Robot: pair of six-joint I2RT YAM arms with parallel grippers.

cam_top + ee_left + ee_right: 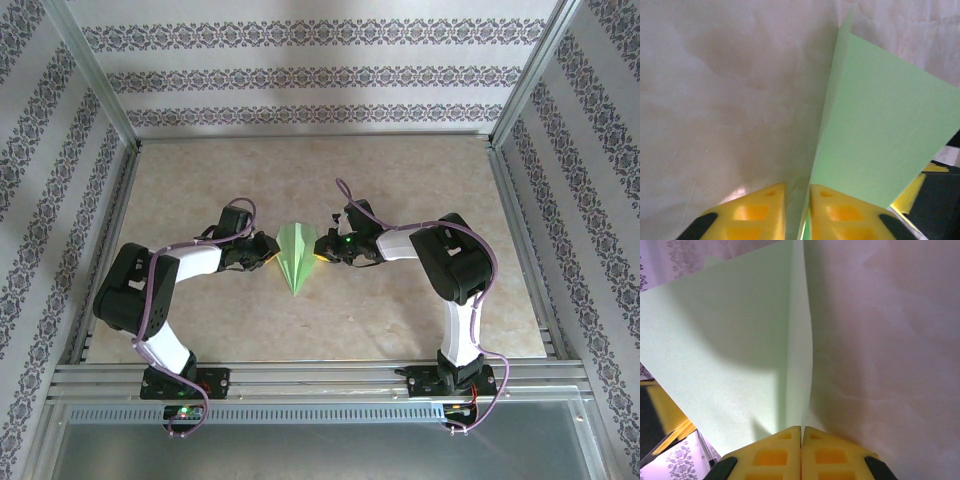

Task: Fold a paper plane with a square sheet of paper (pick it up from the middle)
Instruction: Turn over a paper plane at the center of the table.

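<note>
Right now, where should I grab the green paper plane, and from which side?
Pinch a raised wing edge of the paper plane near its wide far end, coming in low from the side. The wings seem to lift off the table there, and the right pincer grips it that way.

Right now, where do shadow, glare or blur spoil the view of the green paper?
Top external: even light, the paper plane small but sharp. Left wrist: paper slightly soft, a faint shadow on the table beside it. Right wrist: a broad shadow crosses the paper's middle.
</note>
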